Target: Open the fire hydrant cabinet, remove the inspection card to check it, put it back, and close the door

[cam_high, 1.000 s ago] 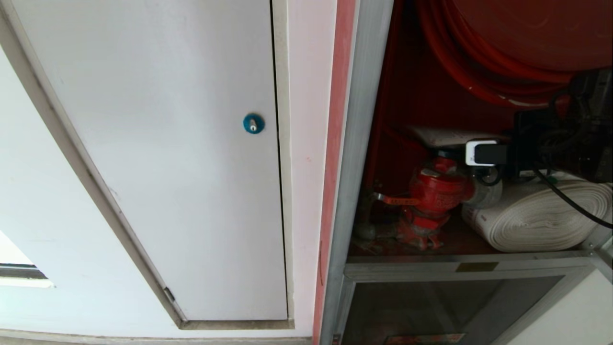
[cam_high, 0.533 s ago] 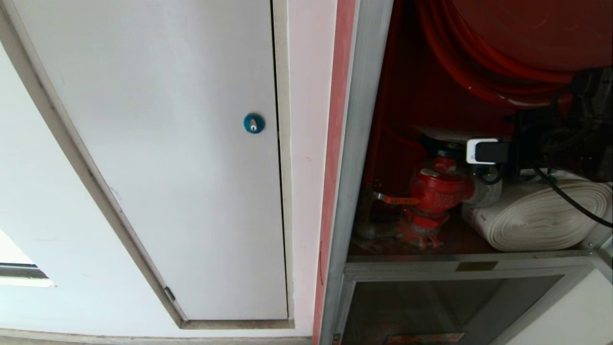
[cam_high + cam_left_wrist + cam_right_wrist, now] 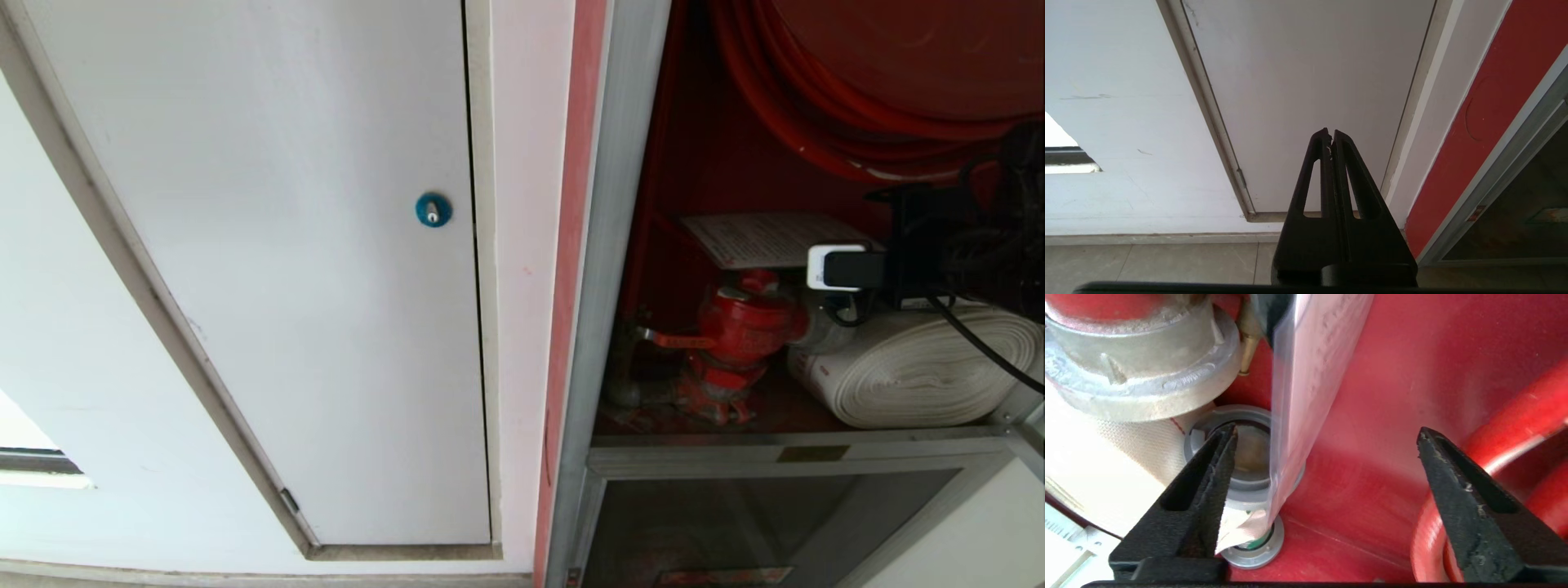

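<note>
1. The right gripper (image 3: 1327, 457) is standing wide open inside the fire hydrant cabinet (image 3: 612, 245), grasping nothing.
2. The inspection card (image 3: 1306, 396) is lying between its fingers, nearer one, above the red valve (image 3: 739, 327).
3. The left gripper (image 3: 1331, 136) is hanging clenched, well apart.

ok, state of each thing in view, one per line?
fire hydrant cabinet: open
inspection card: inside cabinet, lying above the valve, released
right gripper: open, card edge between jaws
left gripper: shut, parked by white door
white door: closed
white hose: rolled up
</note>
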{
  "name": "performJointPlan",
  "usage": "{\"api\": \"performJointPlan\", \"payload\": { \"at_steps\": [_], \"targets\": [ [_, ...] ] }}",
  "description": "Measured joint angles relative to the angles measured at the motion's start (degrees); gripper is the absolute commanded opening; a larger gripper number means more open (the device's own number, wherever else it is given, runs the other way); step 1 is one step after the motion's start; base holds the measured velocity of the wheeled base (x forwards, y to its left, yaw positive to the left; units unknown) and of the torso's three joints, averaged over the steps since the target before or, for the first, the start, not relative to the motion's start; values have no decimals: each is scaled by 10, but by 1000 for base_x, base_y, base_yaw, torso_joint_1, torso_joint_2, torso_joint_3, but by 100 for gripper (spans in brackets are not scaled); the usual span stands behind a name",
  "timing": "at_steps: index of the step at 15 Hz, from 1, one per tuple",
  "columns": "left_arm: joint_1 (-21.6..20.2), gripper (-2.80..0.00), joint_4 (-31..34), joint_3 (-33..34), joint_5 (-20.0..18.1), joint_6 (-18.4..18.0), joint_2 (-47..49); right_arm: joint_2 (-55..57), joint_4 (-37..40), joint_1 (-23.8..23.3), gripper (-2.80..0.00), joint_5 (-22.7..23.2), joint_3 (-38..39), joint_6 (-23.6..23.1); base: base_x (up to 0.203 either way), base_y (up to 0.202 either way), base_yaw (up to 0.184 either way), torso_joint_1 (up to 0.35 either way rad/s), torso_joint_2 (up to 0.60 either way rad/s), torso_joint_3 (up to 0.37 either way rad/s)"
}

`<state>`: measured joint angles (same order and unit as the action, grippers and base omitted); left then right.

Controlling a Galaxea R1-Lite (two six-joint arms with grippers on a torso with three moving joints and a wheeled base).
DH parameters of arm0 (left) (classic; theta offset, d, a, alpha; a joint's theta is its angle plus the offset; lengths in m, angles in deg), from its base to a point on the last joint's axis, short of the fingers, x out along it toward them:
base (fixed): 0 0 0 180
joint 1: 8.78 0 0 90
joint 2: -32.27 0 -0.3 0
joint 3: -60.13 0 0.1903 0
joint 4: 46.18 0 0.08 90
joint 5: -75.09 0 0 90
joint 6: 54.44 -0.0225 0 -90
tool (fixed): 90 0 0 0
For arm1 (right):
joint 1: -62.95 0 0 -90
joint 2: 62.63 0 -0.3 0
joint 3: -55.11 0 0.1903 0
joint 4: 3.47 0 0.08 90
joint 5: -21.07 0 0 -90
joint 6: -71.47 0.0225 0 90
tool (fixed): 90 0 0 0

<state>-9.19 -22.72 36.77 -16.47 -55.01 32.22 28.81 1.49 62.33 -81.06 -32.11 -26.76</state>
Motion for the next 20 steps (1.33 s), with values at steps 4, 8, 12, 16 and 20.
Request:
{"api": "performJointPlan", "payload": {
  "at_steps": [4,8,12,16,20],
  "targets": [
    [0,-280,0,0,0,0,0,-24,0,0,0,11,21,0,0,0,0,0,0,0],
    [0,-280,0,0,0,0,0,-77,1,0,0,22,63,1,0,0,0,0,0,0],
    [0,-280,0,0,0,0,0,-150,11,0,-280,34,103,5,0,0,0,0,0,0],
    [0,-280,0,0,0,0,0,-229,19,5,-280,37,145,46,0,0,0,0,0,0],
    [0,-280,0,0,0,0,0,-285,30,18,-280,36,171,212,0,0,0,0,0,0]
  ]
}}
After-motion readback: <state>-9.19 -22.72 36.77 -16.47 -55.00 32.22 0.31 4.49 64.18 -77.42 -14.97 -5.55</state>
